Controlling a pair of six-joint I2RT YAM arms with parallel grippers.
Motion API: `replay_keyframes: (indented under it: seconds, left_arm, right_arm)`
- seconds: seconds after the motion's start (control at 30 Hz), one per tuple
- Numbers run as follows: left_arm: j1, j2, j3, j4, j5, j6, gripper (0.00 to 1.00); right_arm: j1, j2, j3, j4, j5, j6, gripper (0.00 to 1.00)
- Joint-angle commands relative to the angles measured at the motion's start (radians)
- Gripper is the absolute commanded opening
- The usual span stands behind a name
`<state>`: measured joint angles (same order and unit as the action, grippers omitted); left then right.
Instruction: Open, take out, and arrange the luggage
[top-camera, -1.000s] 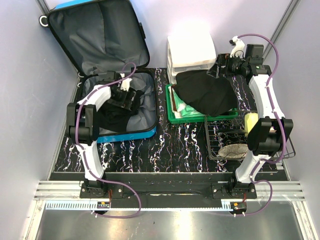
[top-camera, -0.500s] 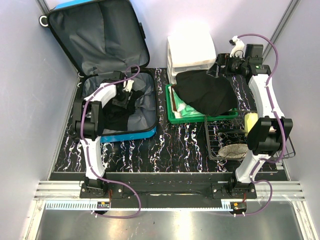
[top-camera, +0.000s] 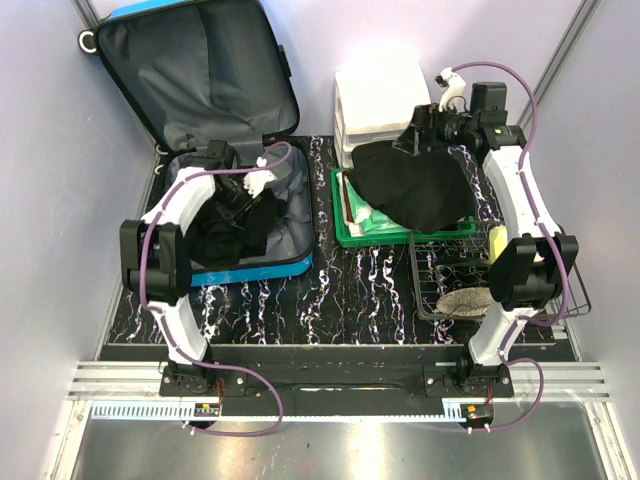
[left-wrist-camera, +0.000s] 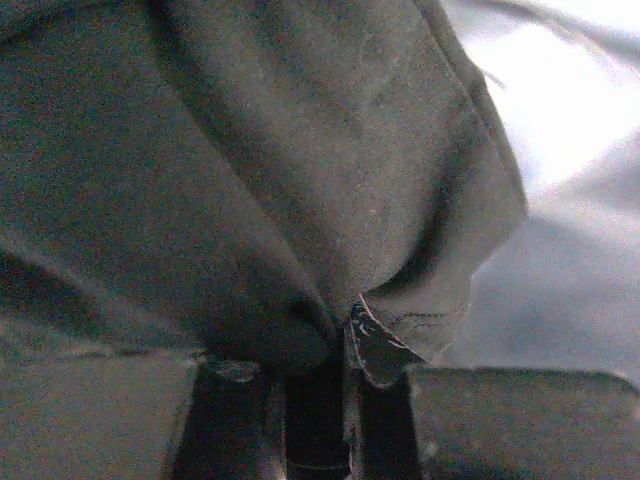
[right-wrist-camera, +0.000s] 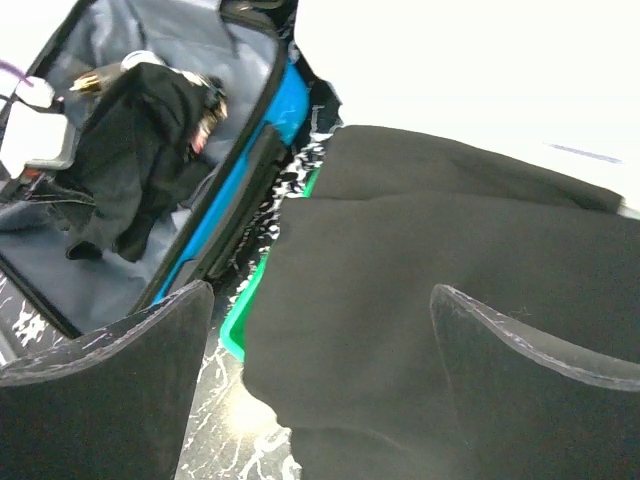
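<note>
Unpacking is the step in hand: the luggage (top-camera: 250, 270) lies open at the back left of the counter (top-camera: 350, 290), its lid leaning on the wall. The left gripper (top-camera: 240, 196) is down inside it, jaws nearly together on a fold of dark cloth (top-camera: 225, 235). The right gripper (right-wrist-camera: 320, 300) is wide open and holds nothing, just above a black garment (top-camera: 415, 190) that lies over the green tray (top-camera: 345, 237). I judge the next move needs a straight lift that clears the luggage rim, because the loose cloth may catch there. The counter is black with white veins; pale walls close it on three sides.
</note>
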<state>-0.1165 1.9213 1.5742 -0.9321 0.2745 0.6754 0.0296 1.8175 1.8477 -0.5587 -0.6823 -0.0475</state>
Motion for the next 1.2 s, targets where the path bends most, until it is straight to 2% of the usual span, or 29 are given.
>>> replay_keyframes:
  seconds: [0.0,0.07,0.17,0.3,0.4,0.53,0.63,0.77,0.87,1.17]
  left_arm:
    - [-0.009,-0.212,-0.098,-0.200,0.132,0.383,0.00]
    - [-0.008,-0.251,-0.207,-0.214,0.109,0.513,0.00]
    - [0.001,-0.294,-0.339,-0.171,0.051,0.625,0.00]
    - [0.041,-0.309,-0.394,-0.108,0.038,0.668,0.00]
    - [0.063,-0.355,-0.443,0.002,0.034,0.673,0.00]
    - [0.063,-0.438,-0.554,0.270,0.020,0.708,0.00]
    - [0.061,-0.458,-0.580,0.361,0.028,0.716,0.05]
    - [0.058,-0.481,-0.618,0.409,0.026,0.772,0.12]
    - [0.051,-0.498,-0.663,0.440,0.005,0.820,0.13]
    - [0.037,-0.512,-0.695,0.458,-0.011,0.819,0.14]
  right_arm:
    - [0.073,0.019,0.053,0.049,-0.066,-0.006,1.00]
    - [0.118,0.042,0.068,0.056,-0.063,-0.002,1.00]
    - [0.176,0.091,0.126,0.077,-0.062,0.037,1.00]
    - [0.259,0.161,0.189,0.112,-0.056,0.098,1.00]
    - [0.331,0.241,0.280,0.102,-0.031,0.153,1.00]
    - [0.404,0.412,0.473,0.049,-0.010,0.242,0.99]
    - [0.464,0.479,0.531,0.091,0.003,0.255,0.99]
    - [0.526,0.597,0.616,0.129,-0.016,0.320,0.99]
    - [0.575,0.686,0.671,0.152,-0.023,0.337,1.00]
    - [0.667,0.862,0.757,0.227,0.050,0.305,1.00]
